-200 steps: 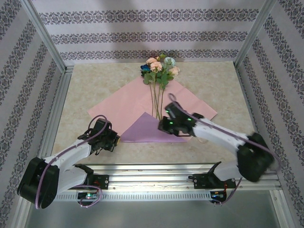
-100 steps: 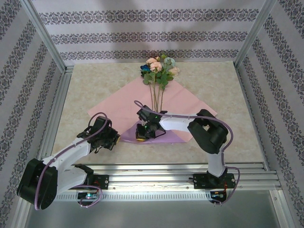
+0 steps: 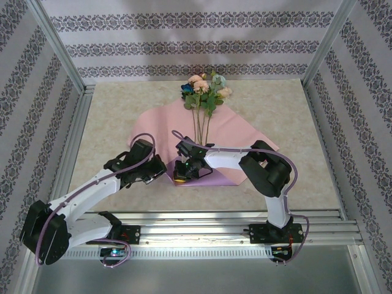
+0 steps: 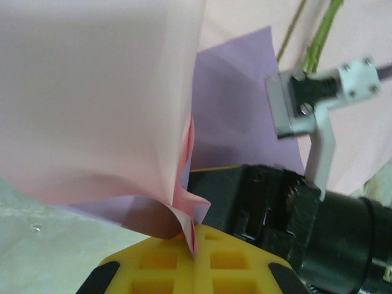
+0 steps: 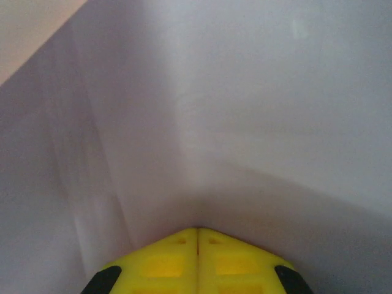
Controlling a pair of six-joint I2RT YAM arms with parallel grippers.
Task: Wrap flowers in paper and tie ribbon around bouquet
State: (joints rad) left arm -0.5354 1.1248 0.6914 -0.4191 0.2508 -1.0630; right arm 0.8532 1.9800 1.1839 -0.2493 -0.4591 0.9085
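Observation:
The flowers (image 3: 205, 90) lie at the back middle of the table, their thin stems (image 4: 321, 37) running down over the paper (image 3: 236, 131). That sheet is pink face up, with a lilac flap folded over near the front. My left gripper (image 3: 160, 172) is shut on a pink corner of the paper (image 4: 92, 92), which rises in a curl from its yellow pads (image 4: 171, 260). Just to its right, my right gripper (image 3: 179, 176) is shut at the lilac flap (image 5: 245, 92), whose creases run out from its pad tips (image 5: 177, 251). The ribbon is out of view.
Marble tabletop (image 3: 110, 116) lies bare left and right of the sheet. Patterned walls and metal posts (image 3: 58, 49) close in the sides and back. An aluminium rail (image 3: 202, 219) runs along the near edge by the arm bases.
The left gripper moved right, dragging the paper's left corner toward the middle. The right arm swung left from the sheet's right side onto the lilac flap and closed there.

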